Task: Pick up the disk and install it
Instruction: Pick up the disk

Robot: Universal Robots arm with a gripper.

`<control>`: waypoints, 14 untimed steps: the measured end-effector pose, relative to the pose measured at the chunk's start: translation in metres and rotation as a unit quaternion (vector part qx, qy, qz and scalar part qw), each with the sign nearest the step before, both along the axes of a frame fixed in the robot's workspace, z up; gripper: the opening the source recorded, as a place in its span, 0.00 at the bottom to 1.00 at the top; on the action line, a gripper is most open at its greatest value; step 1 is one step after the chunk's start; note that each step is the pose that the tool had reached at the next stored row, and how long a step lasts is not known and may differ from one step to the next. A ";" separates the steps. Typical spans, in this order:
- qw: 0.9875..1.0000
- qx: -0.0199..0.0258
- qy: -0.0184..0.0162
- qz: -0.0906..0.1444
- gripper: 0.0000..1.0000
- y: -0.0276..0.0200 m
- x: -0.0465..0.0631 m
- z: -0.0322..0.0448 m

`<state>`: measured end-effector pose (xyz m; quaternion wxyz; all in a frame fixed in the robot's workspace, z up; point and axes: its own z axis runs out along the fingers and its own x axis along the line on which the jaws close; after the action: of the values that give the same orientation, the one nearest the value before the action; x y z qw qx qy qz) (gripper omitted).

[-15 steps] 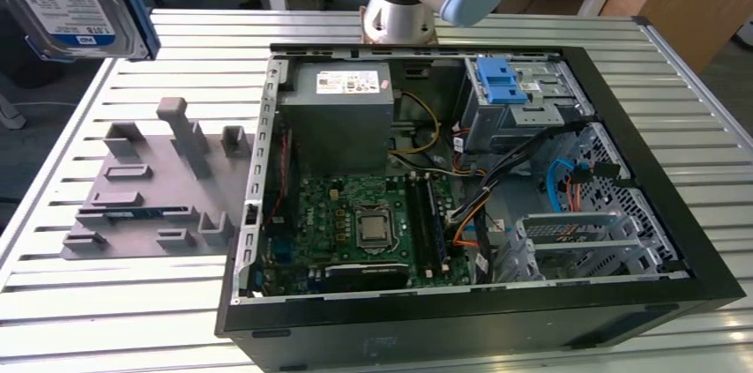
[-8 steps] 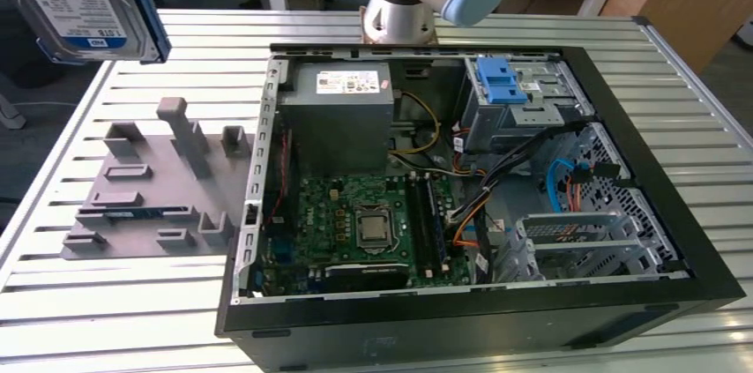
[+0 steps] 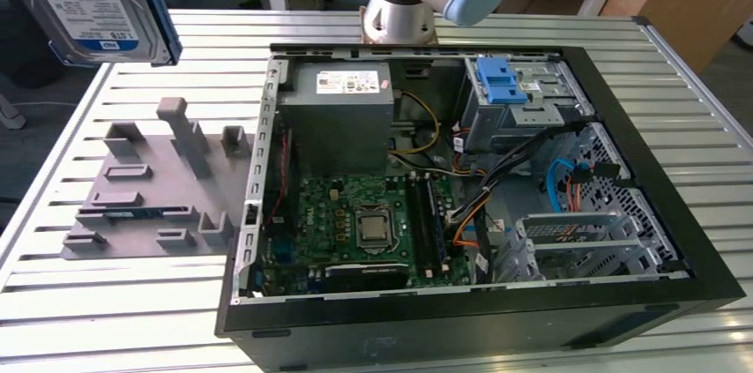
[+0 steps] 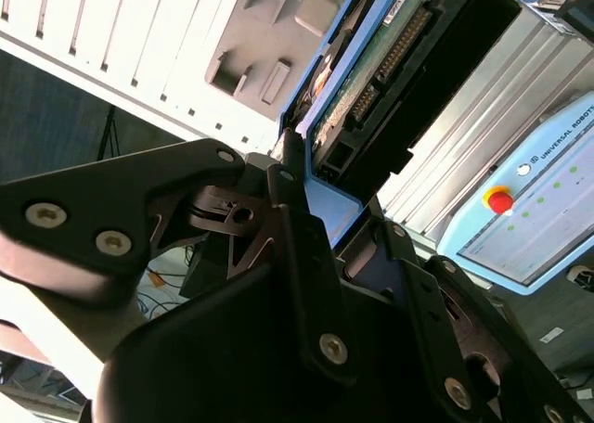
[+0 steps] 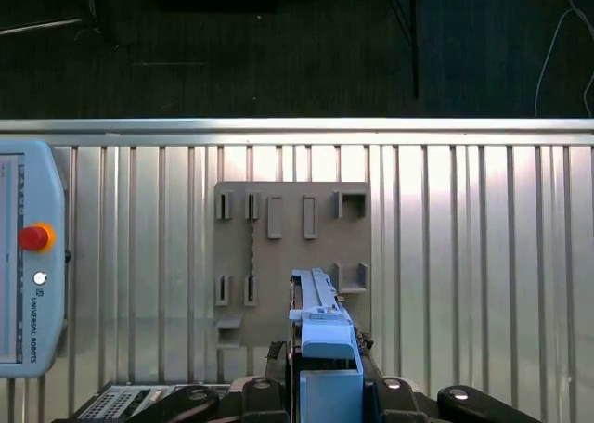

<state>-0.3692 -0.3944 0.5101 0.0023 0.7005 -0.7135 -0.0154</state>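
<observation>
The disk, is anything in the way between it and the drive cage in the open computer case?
Nothing visible. The hand holds the disk raised at the exterior view's left, above the grey holder. The case is open on top; black cables run just beside the cage.

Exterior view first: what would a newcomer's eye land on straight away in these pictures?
The flat silver hard drive with its white-and-blue label and blue plastic rails hangs large at the exterior view's top left, clamped in the black gripper. In the middle, the black computer case lies open on the slatted metal table, its green motherboard exposed. A grey fixture plate sits beside it on the exterior view's left.
</observation>
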 end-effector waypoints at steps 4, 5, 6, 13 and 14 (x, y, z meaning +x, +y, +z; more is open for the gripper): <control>1.000 0.000 0.000 0.000 0.36 -0.0037 0.004 0.0000; 1.000 0.000 0.000 0.000 0.36 -0.0046 0.005 0.0000; 1.000 -0.001 0.000 0.000 0.36 -0.0055 0.007 0.0000; 1.000 -0.001 0.000 0.000 0.36 -0.0115 0.018 -0.0002; 1.000 -0.001 0.000 0.000 0.36 -0.0124 0.020 -0.0002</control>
<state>-0.3493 -0.4067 0.5099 0.0030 0.7005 -0.7135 -0.0147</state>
